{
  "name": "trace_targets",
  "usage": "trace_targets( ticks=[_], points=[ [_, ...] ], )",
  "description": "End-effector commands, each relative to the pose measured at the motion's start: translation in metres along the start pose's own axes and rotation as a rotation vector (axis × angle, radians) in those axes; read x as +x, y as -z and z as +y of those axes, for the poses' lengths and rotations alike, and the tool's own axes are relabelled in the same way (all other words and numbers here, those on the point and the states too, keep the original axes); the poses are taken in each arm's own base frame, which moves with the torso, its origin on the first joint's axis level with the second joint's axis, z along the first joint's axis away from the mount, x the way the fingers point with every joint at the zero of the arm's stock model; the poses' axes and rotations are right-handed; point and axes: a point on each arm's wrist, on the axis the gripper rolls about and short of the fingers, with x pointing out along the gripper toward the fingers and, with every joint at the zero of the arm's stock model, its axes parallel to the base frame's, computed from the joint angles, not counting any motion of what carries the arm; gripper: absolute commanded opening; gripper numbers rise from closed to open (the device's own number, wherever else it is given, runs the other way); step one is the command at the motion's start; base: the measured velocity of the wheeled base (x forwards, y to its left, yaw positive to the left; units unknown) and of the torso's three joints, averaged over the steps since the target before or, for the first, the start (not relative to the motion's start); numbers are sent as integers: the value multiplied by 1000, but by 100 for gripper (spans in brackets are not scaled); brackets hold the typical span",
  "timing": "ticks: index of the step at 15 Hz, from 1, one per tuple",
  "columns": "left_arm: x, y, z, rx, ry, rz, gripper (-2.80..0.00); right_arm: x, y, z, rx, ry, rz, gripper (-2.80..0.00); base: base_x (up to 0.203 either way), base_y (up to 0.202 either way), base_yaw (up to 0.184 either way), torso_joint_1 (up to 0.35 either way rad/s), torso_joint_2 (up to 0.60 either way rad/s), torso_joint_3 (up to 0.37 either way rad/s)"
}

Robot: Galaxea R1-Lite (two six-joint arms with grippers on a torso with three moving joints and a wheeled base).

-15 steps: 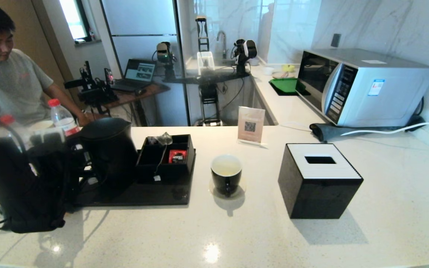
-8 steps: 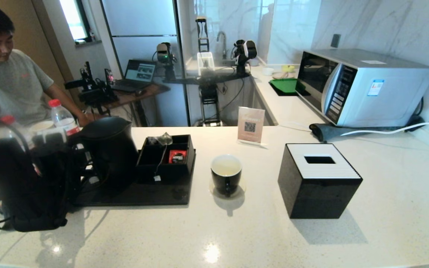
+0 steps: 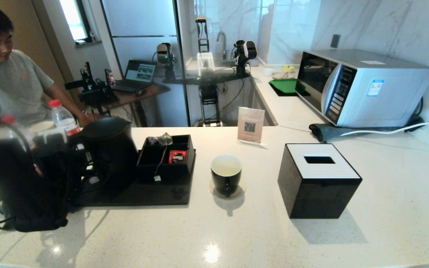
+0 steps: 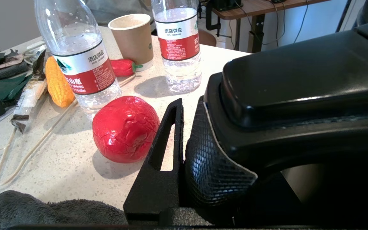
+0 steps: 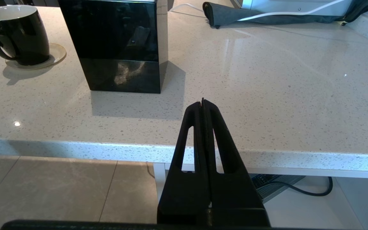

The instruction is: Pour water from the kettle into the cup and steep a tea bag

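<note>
So the desk (image 3: 311, 242) is a big pale speckled stone top, and I'll place everything off the black tray (image 3: 143, 195) sitting on it.

Biggest task thing is the kettle (image 3: 108, 152), upright on the tray's end next to the robot's left arm, spout facing the cup. The left gripper (image 4: 184, 140) is right at its handle: in the left wrist view the handle's textured black grip shows up close with the outer finger just beside it. So the fingers are clamped on the handle, which makes sense since that loop is the only sane place to lift and tip a kettle.

The organizer box (image 3: 166, 154) sits on the tray just past the kettle. It holds a red packet (image 3: 177, 155), and the tea bag (image 3: 164, 139) is draped over its back edge with the string hanging down to the little white tag (image 3: 157, 178), easy to pinch later.

The cup (image 3: 226, 174) stands on a saucer just off the tray's far end, clear of everything, handy for pouring. I can't tell if there's water in it.

The right gripper (image 5: 203, 105) is parked low off the desk's front edge, well away from the tray, fingers pressed together and holding nothing.

My guess: the grab is done, lift and pour comes next.
</note>
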Motion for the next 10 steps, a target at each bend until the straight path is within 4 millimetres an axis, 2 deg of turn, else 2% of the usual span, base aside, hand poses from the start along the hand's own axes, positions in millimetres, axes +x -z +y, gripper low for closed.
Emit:
trace_targets(
  ticks=[1, 10],
  points=[
    [0, -2, 0, -16, -5, -34, 0, 0, 0, 0, -1, -1, 1, -280, 0, 0, 0, 0, 0, 0],
    [-3, -4, 1, -15, -4, -32, 0, 0, 0, 0, -1, -1, 1, -280, 0, 0, 0, 0, 0, 0]
  ],
)
